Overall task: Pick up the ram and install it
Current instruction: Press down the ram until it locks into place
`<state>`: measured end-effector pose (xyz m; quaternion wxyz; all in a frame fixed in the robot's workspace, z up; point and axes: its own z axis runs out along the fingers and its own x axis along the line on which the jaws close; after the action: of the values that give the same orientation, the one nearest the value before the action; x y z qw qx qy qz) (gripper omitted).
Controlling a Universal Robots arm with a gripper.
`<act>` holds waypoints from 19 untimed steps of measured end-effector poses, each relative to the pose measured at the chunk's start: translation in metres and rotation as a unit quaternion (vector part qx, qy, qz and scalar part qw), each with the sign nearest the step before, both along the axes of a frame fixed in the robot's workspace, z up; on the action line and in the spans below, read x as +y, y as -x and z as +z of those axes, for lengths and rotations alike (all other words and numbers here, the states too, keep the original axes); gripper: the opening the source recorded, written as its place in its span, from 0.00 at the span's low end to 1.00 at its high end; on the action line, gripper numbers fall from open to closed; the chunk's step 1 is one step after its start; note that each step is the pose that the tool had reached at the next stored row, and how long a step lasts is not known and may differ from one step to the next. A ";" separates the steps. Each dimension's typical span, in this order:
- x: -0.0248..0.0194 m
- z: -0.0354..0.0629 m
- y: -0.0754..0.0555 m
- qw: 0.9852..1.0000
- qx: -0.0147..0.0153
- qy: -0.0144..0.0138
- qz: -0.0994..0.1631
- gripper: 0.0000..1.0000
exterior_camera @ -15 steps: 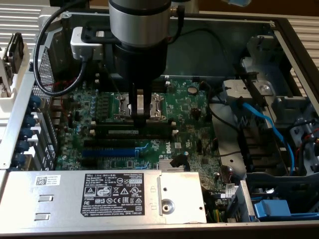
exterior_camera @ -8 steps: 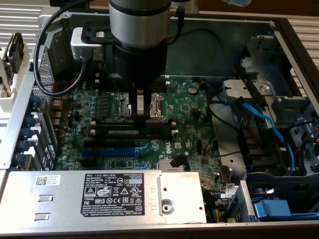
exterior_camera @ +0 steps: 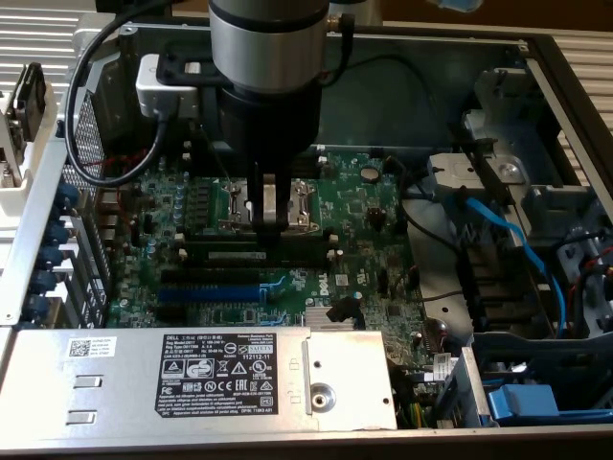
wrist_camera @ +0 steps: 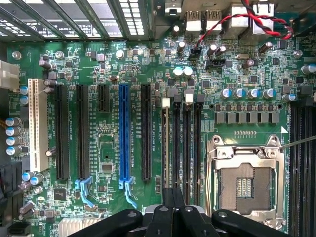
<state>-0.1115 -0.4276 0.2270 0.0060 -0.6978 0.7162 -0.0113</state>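
My jaws [exterior_camera: 269, 222] shut tight, low over green board [exterior_camera: 364, 206]. Ram [exterior_camera: 251, 245] right under jaws, at six o'clock.

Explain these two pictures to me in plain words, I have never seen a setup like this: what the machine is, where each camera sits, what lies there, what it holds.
The exterior view looks from outside into an open computer case. The grey cylinder is a robot arm; its gripper is shut and reaches down to the memory slots on the green motherboard, beside the empty processor socket. It holds nothing. In front lies a labelled grey power supply. The wrist view comes from a camera on the arm, looking straight down past the gripper at the same board, with its blue slot.
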 end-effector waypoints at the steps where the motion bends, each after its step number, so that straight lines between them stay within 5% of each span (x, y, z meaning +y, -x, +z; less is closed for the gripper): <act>1: 0.0000 -0.0002 0.000 1.000 0.000 0.000 0.000 0.10; 19: 0.0001 0.0038 0.000 1.000 0.000 0.000 0.000 0.10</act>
<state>-0.1114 -0.4275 0.2308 0.0063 -0.6978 0.7162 -0.0113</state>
